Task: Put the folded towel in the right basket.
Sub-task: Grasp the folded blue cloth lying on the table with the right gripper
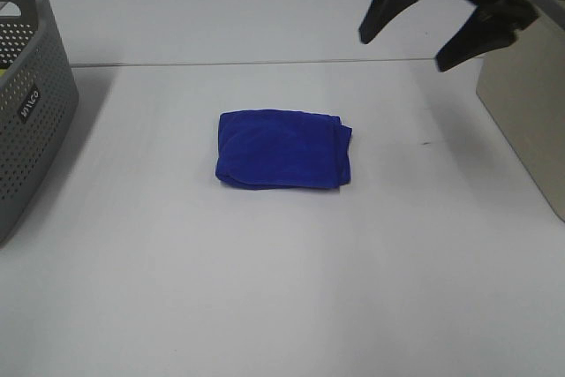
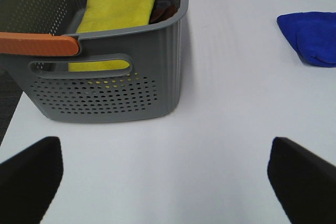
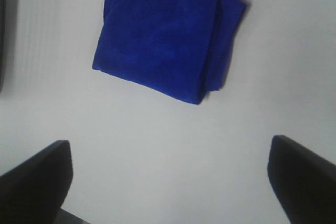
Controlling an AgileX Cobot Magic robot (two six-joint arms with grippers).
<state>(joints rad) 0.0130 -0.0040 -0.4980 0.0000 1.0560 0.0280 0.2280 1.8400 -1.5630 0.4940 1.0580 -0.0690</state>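
Observation:
The folded blue towel (image 1: 282, 149) lies flat on the white table (image 1: 265, 289), near its middle. My right gripper (image 1: 403, 52) hangs open and empty above the table, behind and to the right of the towel. In the right wrist view the towel (image 3: 168, 30) lies ahead of the open gripper (image 3: 165, 148), apart from it. The right basket (image 1: 530, 103) is a beige container at the right edge, only partly in view. My left gripper (image 2: 163, 148) is open and empty over bare table; the towel (image 2: 312, 35) shows far off to its side. The left gripper is out of the high view.
A grey perforated basket (image 1: 26, 103) stands at the left edge. In the left wrist view it (image 2: 131, 77) holds a yellow folded cloth (image 2: 118, 9) and has an orange handle (image 2: 39, 44). The table's back edge (image 1: 265, 62) runs behind the towel.

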